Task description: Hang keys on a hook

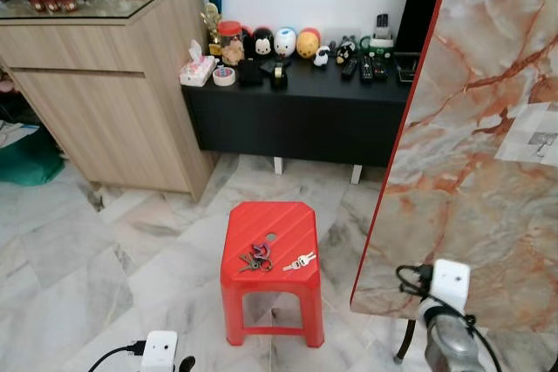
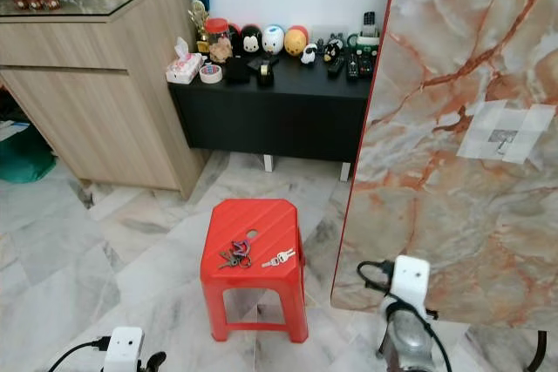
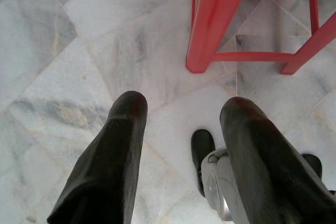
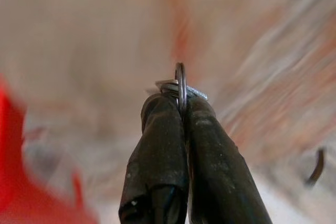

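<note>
Even, bright indoor light fills both eye views, which are sharp, with soft shadow under the stool (image 1: pixel 270 241). The left wrist view is clear too. In the right wrist view the background smears into blur; only the key ring (image 4: pixel 180 85) and the gripper fingers stay crisp.

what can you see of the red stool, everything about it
The red stool looks like moulded plastic, with a ribbed square seat, a small hole near the seat's middle and four splayed legs joined by low rails. It stands upright on the marble floor, before the black cabinet and beside the leaning marble board. Two bunches of keys lie on the seat: a reddish bunch and a silver bunch.
</note>
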{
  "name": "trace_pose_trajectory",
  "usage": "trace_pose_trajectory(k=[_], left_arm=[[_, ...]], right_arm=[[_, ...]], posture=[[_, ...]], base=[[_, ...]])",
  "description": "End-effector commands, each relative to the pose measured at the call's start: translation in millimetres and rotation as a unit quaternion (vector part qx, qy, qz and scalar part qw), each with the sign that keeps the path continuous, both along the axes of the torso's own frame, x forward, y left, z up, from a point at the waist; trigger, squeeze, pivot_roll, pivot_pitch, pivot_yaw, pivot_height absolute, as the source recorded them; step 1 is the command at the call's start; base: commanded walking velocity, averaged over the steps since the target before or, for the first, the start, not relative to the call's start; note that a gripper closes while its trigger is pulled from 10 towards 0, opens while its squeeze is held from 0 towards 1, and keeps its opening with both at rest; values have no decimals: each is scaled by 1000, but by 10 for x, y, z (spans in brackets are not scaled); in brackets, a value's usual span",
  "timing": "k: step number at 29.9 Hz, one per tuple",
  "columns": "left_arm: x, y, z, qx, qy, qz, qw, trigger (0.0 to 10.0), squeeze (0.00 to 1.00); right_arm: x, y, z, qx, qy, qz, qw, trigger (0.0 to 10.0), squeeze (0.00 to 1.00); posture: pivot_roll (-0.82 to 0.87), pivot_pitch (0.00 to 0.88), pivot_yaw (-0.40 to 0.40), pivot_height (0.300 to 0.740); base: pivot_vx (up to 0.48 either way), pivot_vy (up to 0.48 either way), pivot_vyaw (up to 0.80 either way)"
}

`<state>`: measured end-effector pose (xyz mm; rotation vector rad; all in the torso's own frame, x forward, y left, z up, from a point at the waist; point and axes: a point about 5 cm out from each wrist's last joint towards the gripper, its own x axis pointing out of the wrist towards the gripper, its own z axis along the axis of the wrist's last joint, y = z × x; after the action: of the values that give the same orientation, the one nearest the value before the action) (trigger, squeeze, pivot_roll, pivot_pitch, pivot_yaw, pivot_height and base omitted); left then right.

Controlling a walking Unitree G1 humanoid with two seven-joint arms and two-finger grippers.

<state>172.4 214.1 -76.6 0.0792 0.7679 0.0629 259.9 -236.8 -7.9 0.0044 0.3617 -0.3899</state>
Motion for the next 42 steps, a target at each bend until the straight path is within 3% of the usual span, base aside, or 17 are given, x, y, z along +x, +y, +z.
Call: trace_pose_trajectory(k=[1,5,7,12,17,20,25,42], left_arm=[[-34,34,-9,8,5,0,1000,10000,0],[-48,47,-12,10,5,3,1000,10000,0],[-53,51,-14,9,6,3,1000,10000,0],[-48,51,-12,10,7,-1,1000,10000,0],[-36,51,-5,12,4,-2,1000,10000,0],[-40,56,-4,13,2,-4,1000,10000,0],[-64,68,-13,13,6,-3,1000,10000,0],[-125,68,-45,15,19,-2,1000,10000,0]], right_arm=[[5,-20,65,-12,-28,-13,999,10000,0],[-103,-26,134,-46,-67,-38,996,10000,0],[-194,-77,236,-98,-90,-49,990,10000,0],[-169,-134,426,-148,-114,-73,980,10000,0],[-42,-122,533,-126,-141,-90,978,10000,0],[12,64,468,-69,-137,-57,987,10000,0],[21,241,502,-28,-145,-39,988,10000,0],[64,210,564,-23,-150,-26,988,10000,0]], posture=[[-45,0,11,740],[-43,0,6,740],[-49,0,12,740],[-54,0,16,740],[-55,0,18,740],[-47,0,12,740],[-45,0,17,740],[-54,0,18,740]], base=[[0,0,0],[0,0,0],[0,0,0],[0,0,0],[0,0,0],[0,0,0],[0,-207,0],[0,-216,0]])
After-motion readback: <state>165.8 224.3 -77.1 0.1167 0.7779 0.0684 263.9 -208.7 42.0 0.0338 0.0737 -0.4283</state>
